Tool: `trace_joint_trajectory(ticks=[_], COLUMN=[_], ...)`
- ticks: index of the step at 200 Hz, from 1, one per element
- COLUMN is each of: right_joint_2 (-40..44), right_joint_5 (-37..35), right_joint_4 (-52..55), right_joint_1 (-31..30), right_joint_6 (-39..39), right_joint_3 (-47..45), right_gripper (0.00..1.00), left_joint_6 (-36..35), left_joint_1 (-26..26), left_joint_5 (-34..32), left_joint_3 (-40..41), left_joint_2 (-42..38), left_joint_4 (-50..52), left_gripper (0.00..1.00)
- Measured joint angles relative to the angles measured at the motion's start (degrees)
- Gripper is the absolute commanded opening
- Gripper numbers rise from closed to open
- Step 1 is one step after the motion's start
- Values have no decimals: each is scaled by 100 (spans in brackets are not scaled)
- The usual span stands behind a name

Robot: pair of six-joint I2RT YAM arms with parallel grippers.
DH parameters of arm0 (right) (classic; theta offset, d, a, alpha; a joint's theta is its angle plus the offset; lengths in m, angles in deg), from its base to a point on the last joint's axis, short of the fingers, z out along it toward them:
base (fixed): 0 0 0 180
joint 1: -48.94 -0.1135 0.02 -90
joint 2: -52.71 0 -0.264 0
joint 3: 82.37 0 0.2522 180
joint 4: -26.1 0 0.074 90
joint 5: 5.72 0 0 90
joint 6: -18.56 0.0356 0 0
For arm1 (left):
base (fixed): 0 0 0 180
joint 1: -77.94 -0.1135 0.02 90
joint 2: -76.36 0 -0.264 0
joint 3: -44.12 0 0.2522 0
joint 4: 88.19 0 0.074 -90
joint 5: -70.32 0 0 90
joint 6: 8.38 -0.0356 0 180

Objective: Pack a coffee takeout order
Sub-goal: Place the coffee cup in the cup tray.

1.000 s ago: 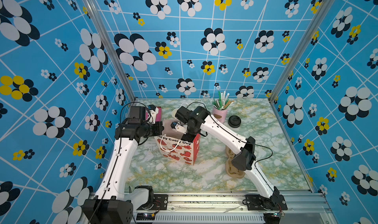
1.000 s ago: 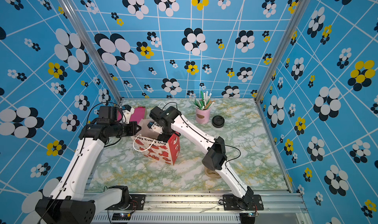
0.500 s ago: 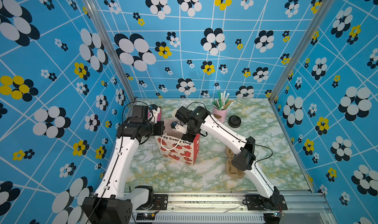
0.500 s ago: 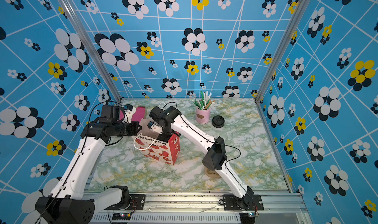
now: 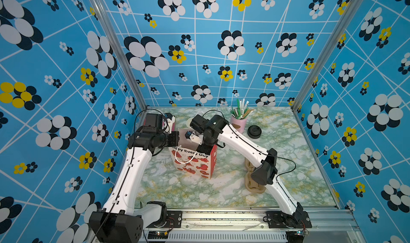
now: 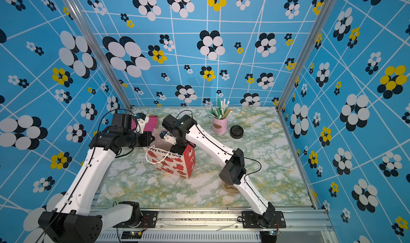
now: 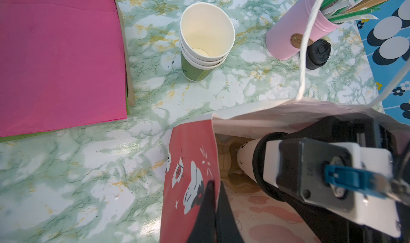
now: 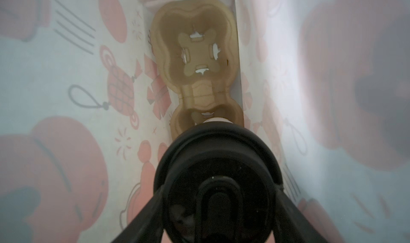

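A red and white gift bag stands open mid-table. My left gripper is shut on the rim of the bag's red side wall. My right gripper reaches down inside the bag. It is shut on the black round lid of a pale paper cup. A brown pulp cup holder lies on the bag's floor. The cup's base hangs over the holder's nearer pocket; whether they touch I cannot tell.
Beyond the bag are a stack of lidless cups, a pink tumbler of wrapped straws and a lone black lid. Flat folded paper bags, the top one pink, lie at the back left. Spare pulp holders sit under my right forearm.
My left gripper has edged slightly to the right with the bag's rim. The right arm has hardly moved.
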Motion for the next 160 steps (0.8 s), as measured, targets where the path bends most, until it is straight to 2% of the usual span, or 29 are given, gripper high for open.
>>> trace_joint_trajectory(ticks=[160], right_joint_2=[428], right_joint_5=[125], right_joint_4=[-326], right_joint_1=[0], right_joint_6=[131], right_joint_3=[190], right_gripper=[86], left_joint_6=[-9], left_joint_1=[59], left_joint_5=[-59], left_joint_3=[0], left_joint_2=[0], left_joint_4=[2], left_gripper=[0])
